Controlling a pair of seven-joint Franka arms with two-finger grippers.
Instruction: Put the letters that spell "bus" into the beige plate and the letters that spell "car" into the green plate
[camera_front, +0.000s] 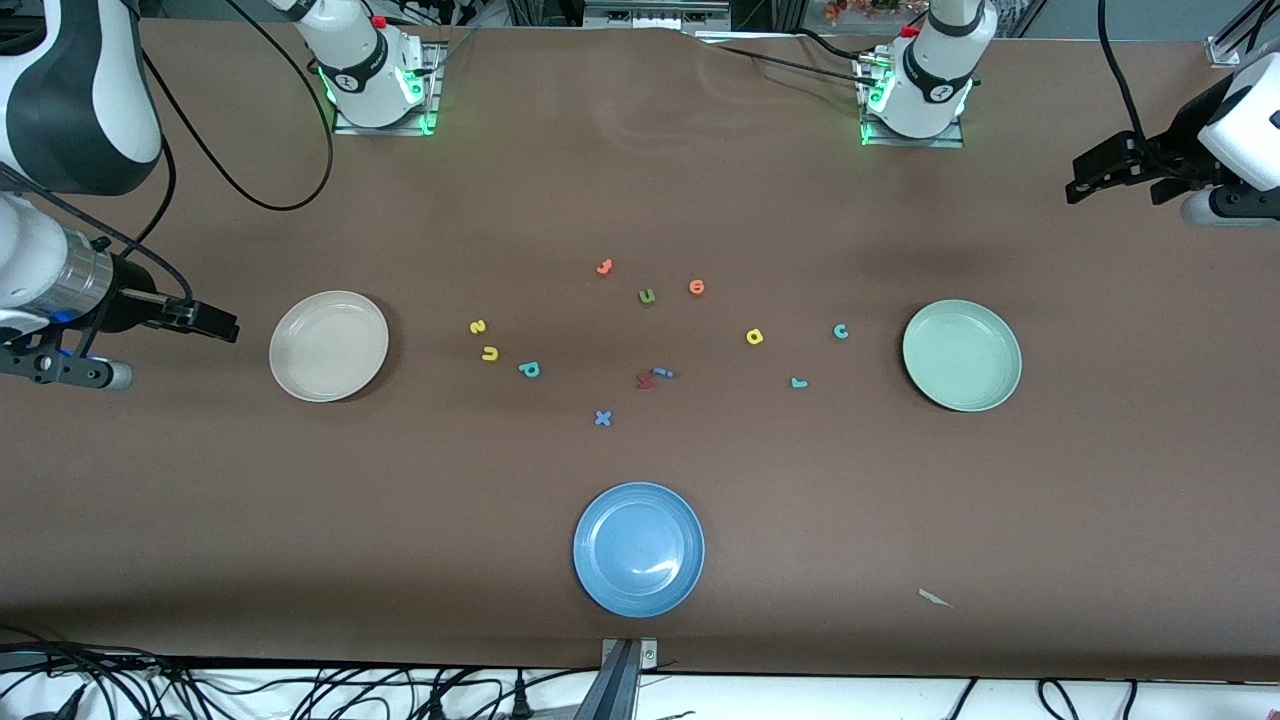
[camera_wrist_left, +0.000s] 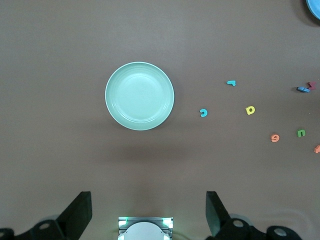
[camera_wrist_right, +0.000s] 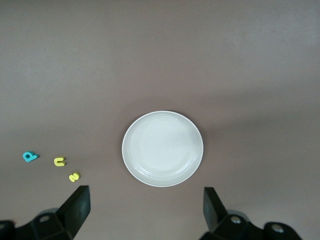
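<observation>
- Nearest us, the blue plate (camera_front: 639, 549) could mistakenly receive letters.
- Both the left gripper (camera_wrist_left: 148, 210) and right gripper (camera_wrist_right: 145, 210) hover spread apart, empty.
- Tiny teal b (camera_front: 529, 369), possibly a p, may slip our pinch.

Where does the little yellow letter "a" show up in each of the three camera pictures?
Front view: the yellow a lies on the brown table, between the middle cluster of letters and the green plate.
Left wrist view: the same letter lies near the teal c.
Right wrist view: not in it.
Shared landmark: the green plate, seen in the front and left wrist views.
</observation>
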